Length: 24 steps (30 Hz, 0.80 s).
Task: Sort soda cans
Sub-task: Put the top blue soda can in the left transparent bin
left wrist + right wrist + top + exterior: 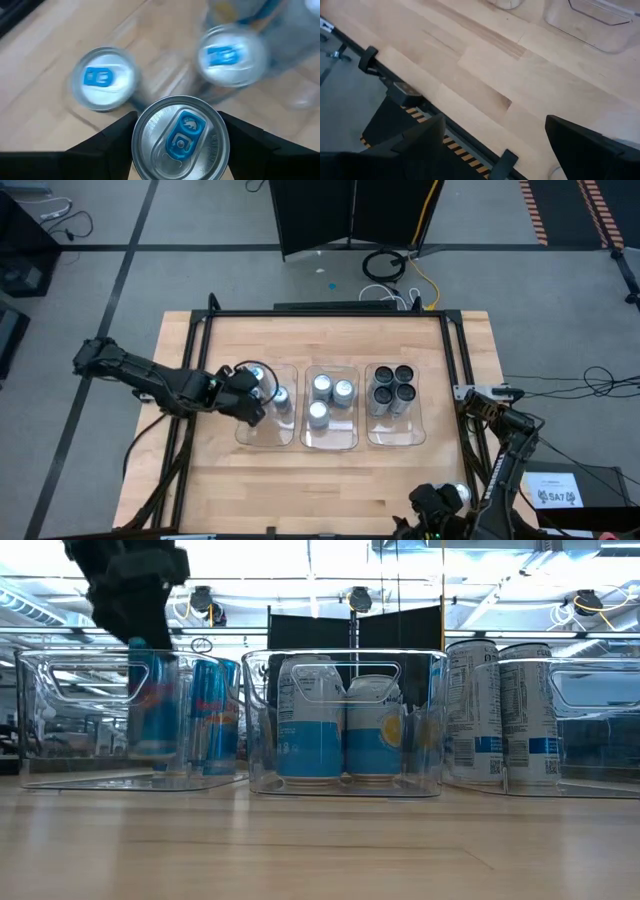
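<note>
Three clear trays stand in a row mid-table. The left tray (240,436) holds two blue-marked soda cans (102,77) (230,55). My left gripper (180,125) reaches down into this tray (60,720), shut on a third blue-marked can (150,700). The middle tray (305,442) holds three white-and-light-blue cans (330,392). The right tray (420,436) holds several dark-topped cans (392,383). At the table's near right edge my right gripper (440,505) stands open, with only bare wood between its fingers (420,140). My left gripper pinches the blue-marked can between its two fingers, on opposite sides of the wall just under the top rim (139,132). The fingers come from above, slanting down. The can stays upright inside the left tray; whether its bottom rests on the tray floor I cannot tell.
A black metal frame (200,330) runs around the table's left, far and right sides. The table's near edge with its black clamps (370,57) lies under the right gripper. Bare wood (300,490) stretches between the trays and the near edge.
</note>
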{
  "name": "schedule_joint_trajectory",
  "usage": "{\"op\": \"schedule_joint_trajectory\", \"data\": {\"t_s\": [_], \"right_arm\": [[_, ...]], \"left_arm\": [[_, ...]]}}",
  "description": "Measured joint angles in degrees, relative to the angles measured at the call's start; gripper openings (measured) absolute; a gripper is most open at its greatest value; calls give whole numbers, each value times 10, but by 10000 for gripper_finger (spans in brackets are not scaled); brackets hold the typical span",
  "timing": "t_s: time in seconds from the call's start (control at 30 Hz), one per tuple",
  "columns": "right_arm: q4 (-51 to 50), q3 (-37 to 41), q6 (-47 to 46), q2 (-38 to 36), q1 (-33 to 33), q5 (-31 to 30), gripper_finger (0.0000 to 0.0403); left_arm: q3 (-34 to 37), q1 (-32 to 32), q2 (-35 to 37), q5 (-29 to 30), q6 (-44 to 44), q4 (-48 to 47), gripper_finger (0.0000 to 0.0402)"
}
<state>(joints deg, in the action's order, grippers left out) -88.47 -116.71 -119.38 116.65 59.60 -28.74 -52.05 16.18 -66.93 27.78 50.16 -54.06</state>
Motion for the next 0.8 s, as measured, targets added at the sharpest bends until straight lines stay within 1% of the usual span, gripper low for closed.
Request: {"op": "schedule_joint_trajectory", "data": {"t_s": [0.1, 0.23, 0.33, 0.8], "right_arm": [[0, 0, 0, 0, -13, 0, 336], [2, 0, 0, 0, -31, 0, 336], [6, 0, 0, 0, -42, 0, 336], [35, 0, 13, 0, -76, 0, 336]], "left_arm": [[16, -23, 1, -15, -20, -5, 258], [30, -43, 1, -38, -43, 23, 258], [31, -49, 2, -39, -41, 30, 258], [30, -48, 1, -47, -58, 27, 258]]}}
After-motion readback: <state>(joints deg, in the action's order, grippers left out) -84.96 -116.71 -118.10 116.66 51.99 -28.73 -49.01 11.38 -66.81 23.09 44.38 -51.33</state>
